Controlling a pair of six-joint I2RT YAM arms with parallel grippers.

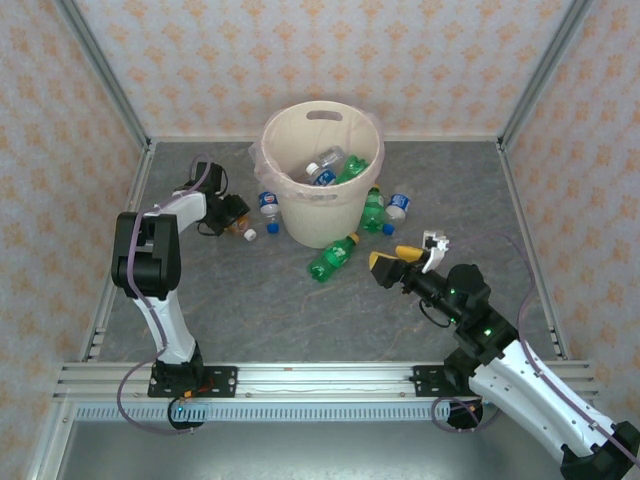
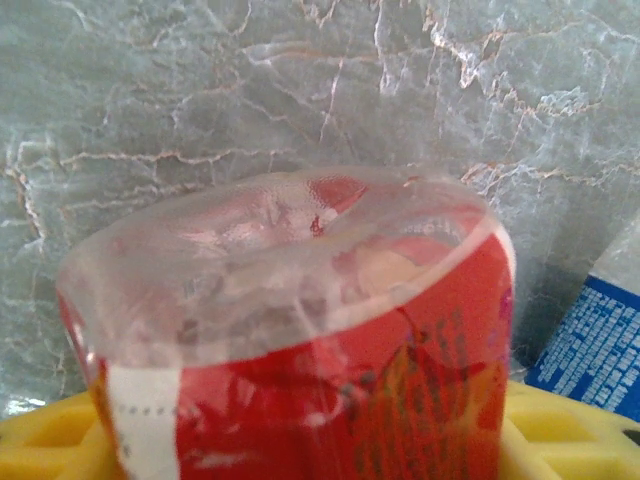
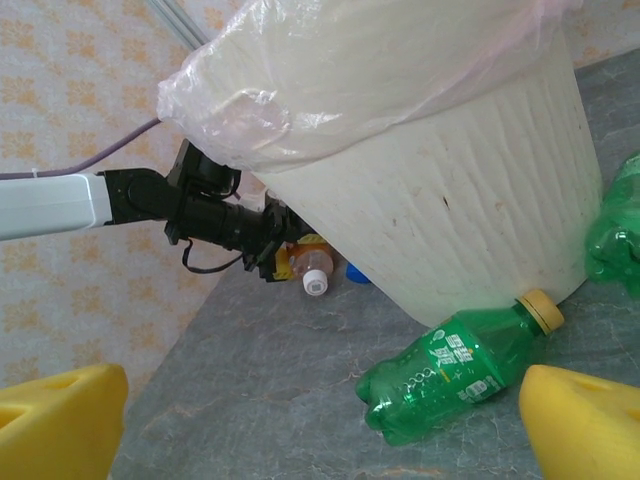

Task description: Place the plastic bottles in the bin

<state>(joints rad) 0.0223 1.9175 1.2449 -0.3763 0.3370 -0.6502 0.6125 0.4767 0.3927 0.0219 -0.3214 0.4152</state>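
An orange-red labelled bottle (image 2: 300,340) lies on the table left of the bin (image 1: 320,215), its white cap (image 1: 250,236) pointing toward me. My left gripper (image 1: 238,220) is closing on it, with the yellow fingers (image 2: 50,440) on both sides of its body. The right wrist view shows the same bottle (image 3: 305,265) lying low beside the bin (image 3: 450,220). A green bottle (image 1: 333,257) with a yellow cap lies in front of the bin. My right gripper (image 1: 397,258) hovers open just right of it, and the green bottle (image 3: 455,365) sits ahead of its spread fingers (image 3: 585,425).
Inside the bin lie a clear bottle (image 1: 325,168) and a green one (image 1: 352,170). A blue-capped bottle (image 1: 268,205) rests left of the bin. A green bottle (image 1: 373,210) and a blue-capped one (image 1: 398,205) lie to its right. Patterned walls enclose the table.
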